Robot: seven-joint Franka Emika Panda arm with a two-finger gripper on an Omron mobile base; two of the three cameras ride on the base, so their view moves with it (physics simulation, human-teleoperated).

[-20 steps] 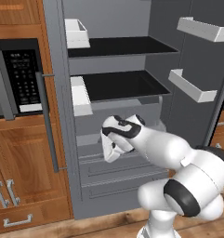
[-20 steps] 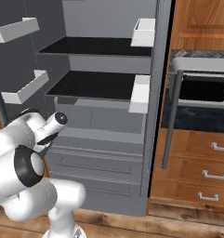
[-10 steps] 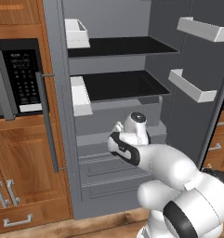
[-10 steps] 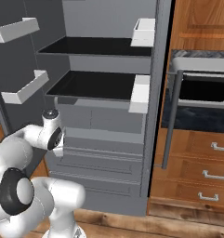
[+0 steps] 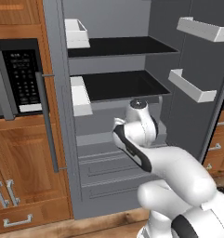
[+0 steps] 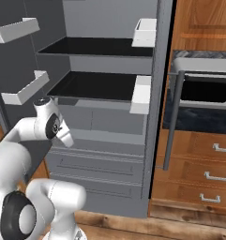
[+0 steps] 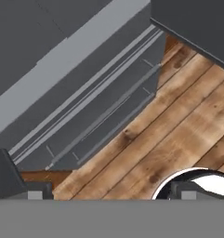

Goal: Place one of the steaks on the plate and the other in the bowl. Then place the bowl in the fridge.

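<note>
The fridge [image 5: 118, 86] stands open in front of me, its black shelves [image 6: 95, 84] bare and its grey lower drawers [image 7: 85, 125] shut. My white arm [image 5: 141, 123] is folded up close before the drawers [image 6: 51, 124]. In the hand view, my gripper [image 7: 102, 186] points down at the drawers' foot and the wooden floor. It is open, with nothing between its dark fingertips [image 7: 9, 179]. The steaks, the plate and the bowl are out of view.
White door bins hang on the open fridge doors [image 5: 192, 90] [image 6: 20, 91]. A black-fronted microwave [image 5: 20, 74] sits above wooden cabinets [image 5: 20, 158] on the left. An oven [image 6: 203, 91] and wooden drawers [image 6: 203, 173] stand to the right. The floor is wooden [image 7: 178, 121].
The arm has drawn back from the fridge and folded in towards the base. The wrist has turned so the hand points down. The gripper stays open.
</note>
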